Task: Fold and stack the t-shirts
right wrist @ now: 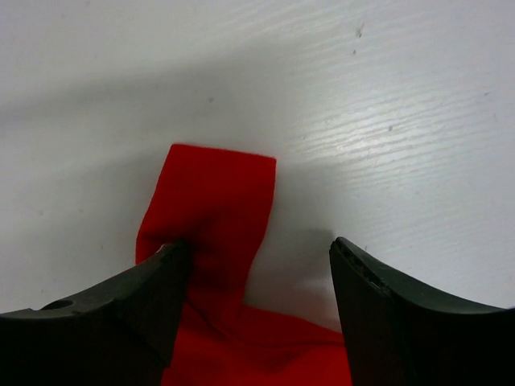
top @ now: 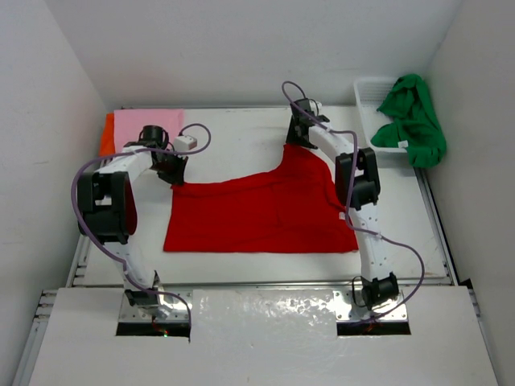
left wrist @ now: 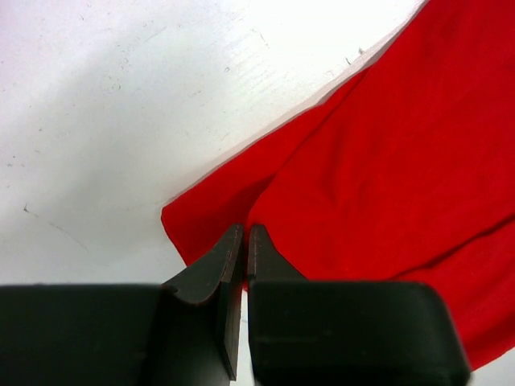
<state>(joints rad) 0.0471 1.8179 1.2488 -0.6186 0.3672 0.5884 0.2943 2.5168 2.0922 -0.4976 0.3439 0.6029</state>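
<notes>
Snagging could follow if you lift: right gripper (right wrist: 259,244) gapes astride the red t-shirt (right wrist: 213,201), left gripper (left wrist: 245,233) shut at its corner.

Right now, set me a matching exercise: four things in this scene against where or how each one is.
Things:
1. red t-shirt
2. green t-shirt
3. pink t-shirt
4. right gripper

Places or states:
A. draped over the basket
B. open
C. spread flat on the table
D. folded, far-left corner

Pairs: 1-C, 2-A, 3-D, 4-B
</notes>
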